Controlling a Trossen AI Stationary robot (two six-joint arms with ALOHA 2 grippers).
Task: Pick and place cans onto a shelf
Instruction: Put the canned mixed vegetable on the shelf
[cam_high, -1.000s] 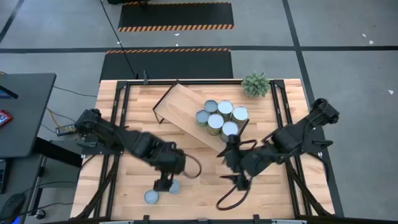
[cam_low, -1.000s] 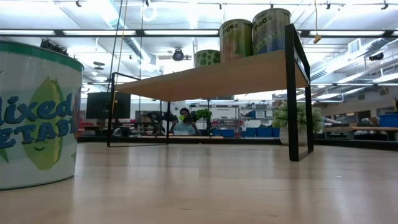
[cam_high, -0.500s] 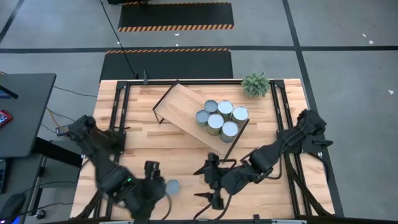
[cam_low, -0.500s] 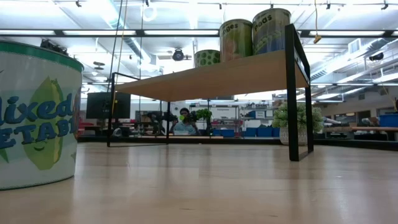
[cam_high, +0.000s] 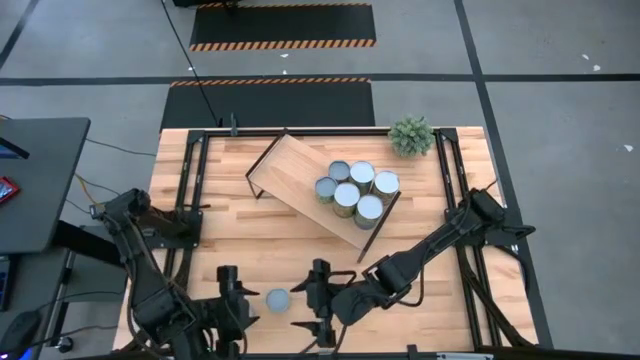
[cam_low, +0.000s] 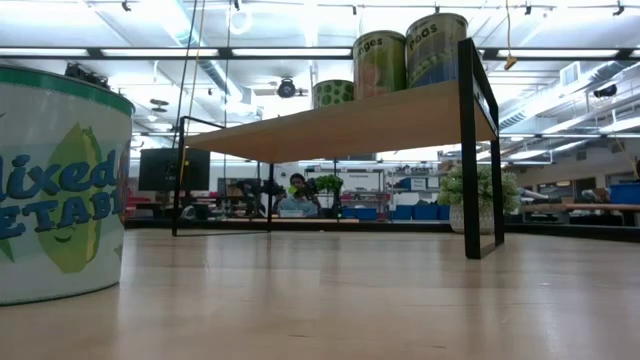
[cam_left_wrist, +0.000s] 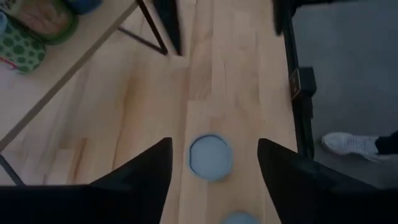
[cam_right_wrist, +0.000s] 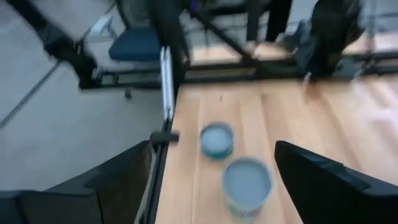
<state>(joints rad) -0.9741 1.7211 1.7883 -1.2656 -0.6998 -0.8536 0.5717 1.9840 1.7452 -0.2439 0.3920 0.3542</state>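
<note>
Six cans (cam_high: 353, 187) stood clustered on the shelf (cam_high: 300, 180), which sat angled on the light wood table (cam_high: 230, 240) near a small potted plant (cam_high: 411, 135). Grey floor with hazard-striped mats lay beyond. One blue-topped can (cam_high: 277, 299) stood near the table's front edge, between the left gripper (cam_high: 231, 300) and the right gripper (cam_high: 318, 300), both with fingers spread and grasping nothing. Only the wrist views showed a second loose can (cam_right_wrist: 215, 139) just beside the first. The low view revealed printed labels on the shelved cans, a big labelled can (cam_low: 60, 185) up close, and a person (cam_low: 296, 195) far back in the room
</note>
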